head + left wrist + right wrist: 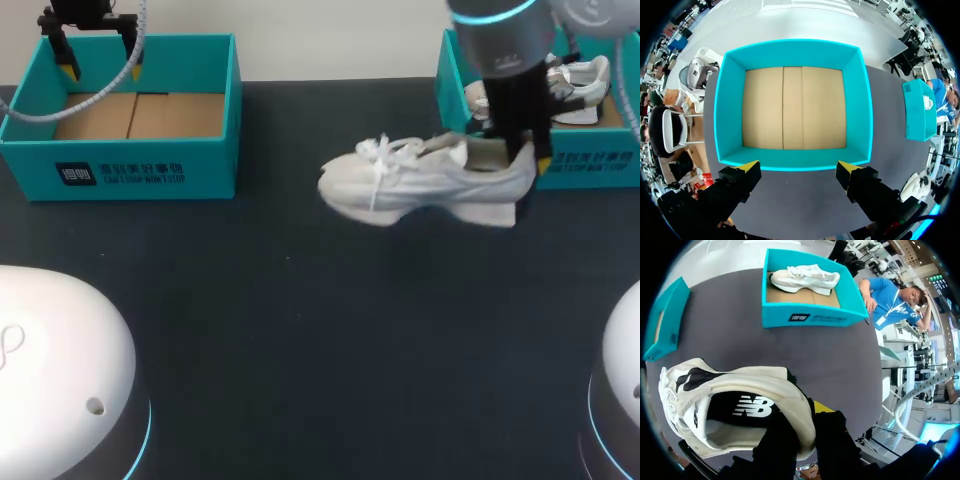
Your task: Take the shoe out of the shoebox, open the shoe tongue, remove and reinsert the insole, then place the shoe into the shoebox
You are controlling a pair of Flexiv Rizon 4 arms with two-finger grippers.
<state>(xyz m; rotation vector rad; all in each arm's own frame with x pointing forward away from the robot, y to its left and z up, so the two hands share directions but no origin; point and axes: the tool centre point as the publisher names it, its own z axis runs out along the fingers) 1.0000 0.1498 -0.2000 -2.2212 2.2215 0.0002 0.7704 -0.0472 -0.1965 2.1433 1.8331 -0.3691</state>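
A white sneaker (420, 180) with white laces lies sideways over the dark table's middle, toe toward my left arm. My right gripper (530, 155) is shut on its heel collar. In the right wrist view one finger sits inside the sneaker (740, 390) and the other outside the heel, at my right gripper (807, 414). The dark insole shows inside the sneaker. My left gripper (98, 62) hangs open above the empty teal shoebox (120, 170) at the back left. In the left wrist view that shoebox (795, 47) shows a bare cardboard floor beyond my left gripper (797, 170).
A second teal shoebox (590, 165) stands at the back right, right behind the held sneaker, with another white shoe (580, 85) inside. The right wrist view shows this box (810, 317) and shoe (805, 277) too. Dark table stretches in front.
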